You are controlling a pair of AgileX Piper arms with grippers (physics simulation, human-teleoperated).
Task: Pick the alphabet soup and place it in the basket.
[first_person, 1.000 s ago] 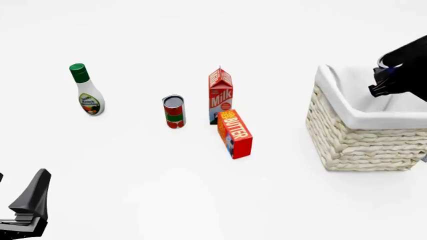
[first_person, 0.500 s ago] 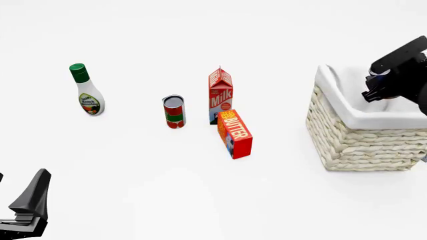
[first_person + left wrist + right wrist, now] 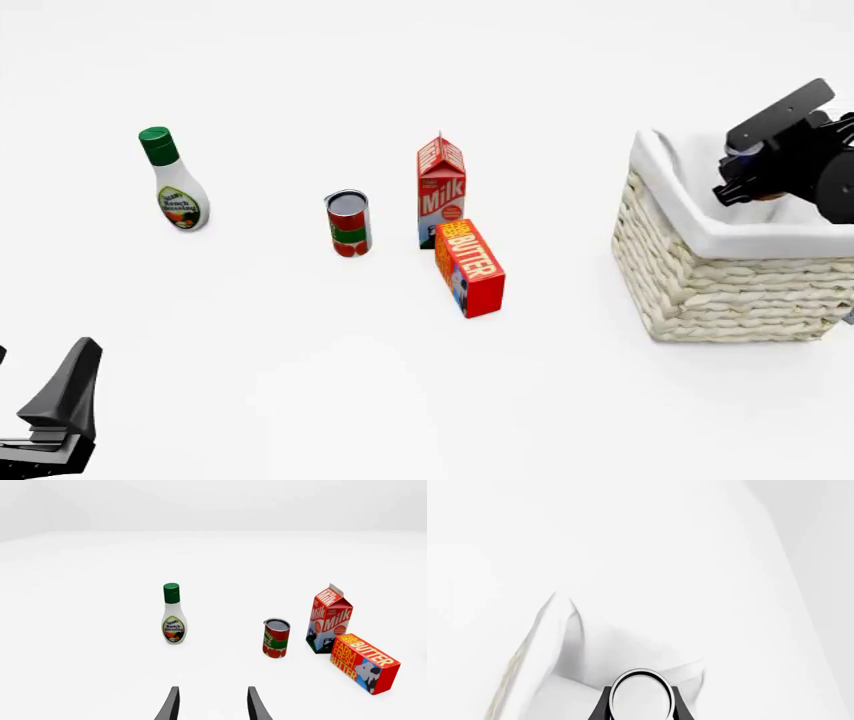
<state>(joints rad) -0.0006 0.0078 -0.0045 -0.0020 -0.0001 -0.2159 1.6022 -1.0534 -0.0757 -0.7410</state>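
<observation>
**Right wrist view: soup can held over basket**

Right wrist view: right gripper [image 3: 640,707], black fingers [image 3: 602,705] clamped on the small cylindrical alphabet soup can with silver-white top [image 3: 640,695], white cloth lining beneath. Front view: that gripper [image 3: 747,185] hangs above the large square cream woven wicker basket with white lining [image 3: 721,280], at the desk's right edge; the can itself is mostly hidden there. Left gripper [image 3: 54,420], near-left corner, fingers [image 3: 170,707] parted, holding nothing.

Desk [image 3: 267,330], plain white, other items:
- Green-capped white ranch dressing bottle [image 3: 172,180], upright, toward left edge.
- Red-and-green labelled can [image 3: 348,223], upright, centre.
- Red-and-white milk carton [image 3: 441,190], upright, beside it.
- Red-orange butter box [image 3: 470,268], just nearside of carton.
</observation>
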